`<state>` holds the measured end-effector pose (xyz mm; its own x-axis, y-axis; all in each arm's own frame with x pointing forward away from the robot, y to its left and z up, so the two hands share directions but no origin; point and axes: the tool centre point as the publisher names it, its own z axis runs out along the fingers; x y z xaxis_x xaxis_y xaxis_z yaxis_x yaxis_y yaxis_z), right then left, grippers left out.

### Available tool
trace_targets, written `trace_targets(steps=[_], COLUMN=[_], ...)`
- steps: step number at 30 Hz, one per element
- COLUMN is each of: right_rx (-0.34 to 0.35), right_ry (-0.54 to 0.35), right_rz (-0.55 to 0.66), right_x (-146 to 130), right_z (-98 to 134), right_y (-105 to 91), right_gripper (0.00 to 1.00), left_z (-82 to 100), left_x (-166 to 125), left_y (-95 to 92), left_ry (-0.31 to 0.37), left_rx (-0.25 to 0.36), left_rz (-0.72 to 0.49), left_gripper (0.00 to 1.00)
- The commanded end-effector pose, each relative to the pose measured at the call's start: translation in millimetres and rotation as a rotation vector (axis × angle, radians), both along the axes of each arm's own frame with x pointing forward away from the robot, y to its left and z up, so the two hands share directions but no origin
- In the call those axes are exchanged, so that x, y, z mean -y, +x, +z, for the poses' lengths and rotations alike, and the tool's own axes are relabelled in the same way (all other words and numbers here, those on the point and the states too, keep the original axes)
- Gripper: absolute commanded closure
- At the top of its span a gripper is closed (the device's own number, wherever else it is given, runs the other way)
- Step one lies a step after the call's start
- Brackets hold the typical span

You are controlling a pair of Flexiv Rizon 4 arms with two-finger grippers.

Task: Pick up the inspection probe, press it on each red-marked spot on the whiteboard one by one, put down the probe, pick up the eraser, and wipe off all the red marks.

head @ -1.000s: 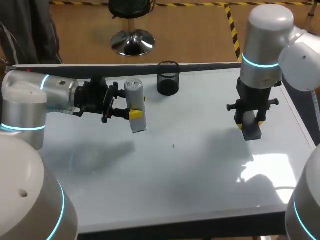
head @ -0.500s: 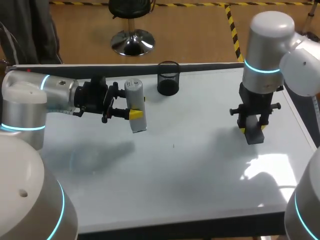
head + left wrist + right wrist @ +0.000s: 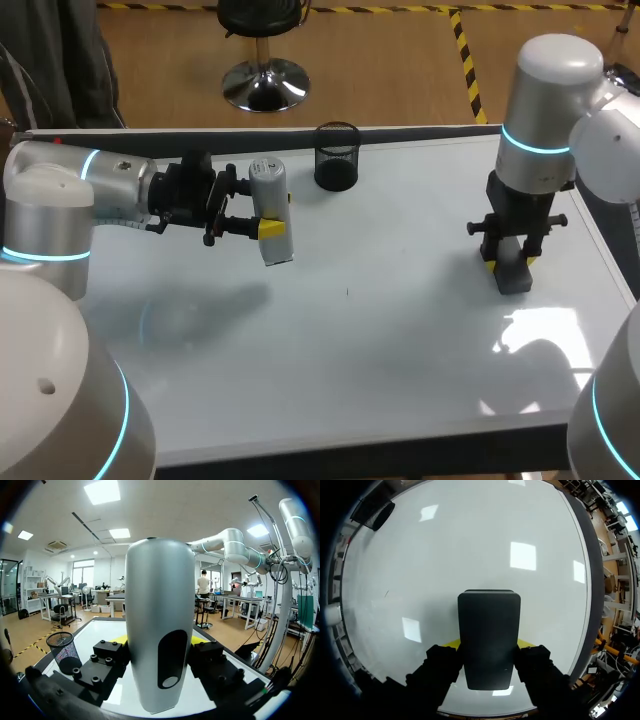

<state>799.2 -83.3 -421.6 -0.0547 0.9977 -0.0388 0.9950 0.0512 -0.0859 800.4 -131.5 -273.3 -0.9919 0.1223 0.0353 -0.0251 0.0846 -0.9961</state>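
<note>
- Here, the left gripper has its fingers closed on the inspection probe, a silver cylinder clamped from 2 sides about halfway down its body.
- The probe hangs nearly upright over the rear left part of the whiteboard, clear of the surface. Judging by the task, that is a parked pose: the tool is held out of the way, not pressed on anything.
- The right gripper comes straight down at the right side of the board, its fingers gripping the eraser, a dark block held level by its long sides.
- This grip leaves the eraser's broad underside free and facing the board, which suits wiping. The block is very near the surface, but I cannot tell whether it touches.
- No red shows on the board in the head view or the right wrist view. Only 1 small dark speck sits near the middle, so the wiping looks largely finished.
- A black mesh cup stands at the rear edge, well apart from both tools.
</note>
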Motion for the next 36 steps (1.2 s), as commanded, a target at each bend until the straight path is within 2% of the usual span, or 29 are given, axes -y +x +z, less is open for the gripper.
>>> trace_targets(steps=[1,2,6,8,9,10,11,19,27,36], right_rx=[0.001,0.001,0.007,0.015,0.020,0.024,0.028,0.041,0.065,0.096], right_ry=[0.006,0.005,0.003,0.001,0.000,0.000,-0.004,-0.014,-0.026,-0.044], right_rz=[-0.001,-0.001,-0.002,-0.003,-0.003,-0.001,-0.003,-0.012,-0.091,-0.100], right_x=[3.5,4.1,4.7,3.7,2.9,2.0,1.3,0.4,-6.0,-17.2], right_z=[-0.6,0.0,5.2,9.1,11.4,13.6,15.5,23.7,45.8,68.0], right_y=[-1.0,-1.1,-1.5,-1.6,-1.7,-1.7,-1.5,-1.4,-0.3,-0.7], right_gripper=[1.00,1.00,0.62,0.51,0.34,0.20,0.02,0.00,0.00,0.00], left_z=[1.0,1.0,1.0,1.0,1.0,1.0,1.0,1.0,1.0,1.0], left_x=[-0.2,-0.2,-0.2,-0.2,-0.2,-0.2,-0.2,-0.2,-0.2,-0.2], left_y=[-1.2,-1.2,-1.2,-1.2,-1.2,-1.2,-1.2,-1.2,-1.2,-1.2], left_ry=[-0.002,-0.002,-0.002,-0.002,-0.002,-0.002,-0.002,-0.002,-0.002,-0.002], left_rx=[0.002,0.002,0.002,0.002,0.002,0.002,0.002,0.002,0.002,0.002], left_rz=[0.003,0.003,0.003,0.003,0.003,0.003,0.003,0.003,0.003,0.003], left_gripper=[1.00,1.00,1.00,1.00,1.00,1.00,1.00,1.00,1.00,1.00])
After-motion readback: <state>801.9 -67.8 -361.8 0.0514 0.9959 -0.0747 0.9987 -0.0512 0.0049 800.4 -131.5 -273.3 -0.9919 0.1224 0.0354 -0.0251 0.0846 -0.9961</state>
